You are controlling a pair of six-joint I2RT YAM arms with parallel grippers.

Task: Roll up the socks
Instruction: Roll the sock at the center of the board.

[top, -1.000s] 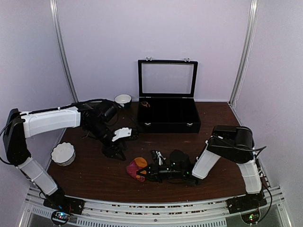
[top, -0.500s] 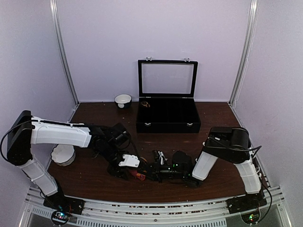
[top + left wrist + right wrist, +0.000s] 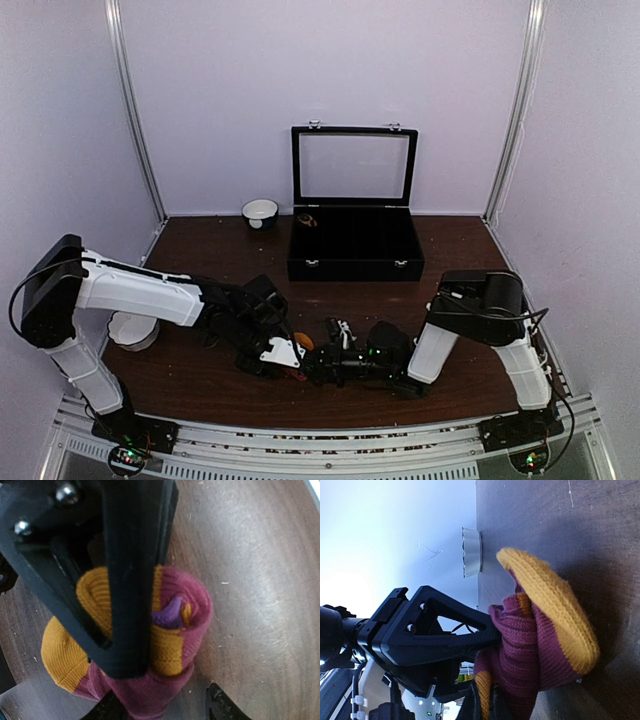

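— Magenta-red knitted sock (image 3: 197, 605), orange at the toe, a scrap of purple tucked inside. A second ago it lay open to the overhead camera. Where is it now?

— Same spot, lower centre of the dark brown wooden bench (image 3: 450, 250), but almost covered. The left hand (image 3: 286, 358) has swung down from the middle left of the frame and sits on top of it. Only a speck of orange shows from above.

— And the white arm behind that hand?

— Earlier it left the white scalloped dish (image 3: 128, 328) at the left edge in full view. Now it crosses part of it. The right hand (image 3: 313, 365) has hardly shifted and lies low on the bench, just right of the sock.

— How do the hands stand?

— The right one is pressed together, pinching a fold of the sock at the bottom of its own view. On the left, one black finger (image 3: 130, 580) stands at one side of the roll. The other finger stands at the other side, so that hand is spread and not yet gripping.

— The sock's shape?

— Bunched into a loose roll on the wood, with the orange toe curled over one side and magenta ribbing wrapped round it.

— Anything unchanged behind?

— The black case (image 3: 355, 255) with its glass lid up and the small white bowl (image 3: 260, 211) stand at the back as before.
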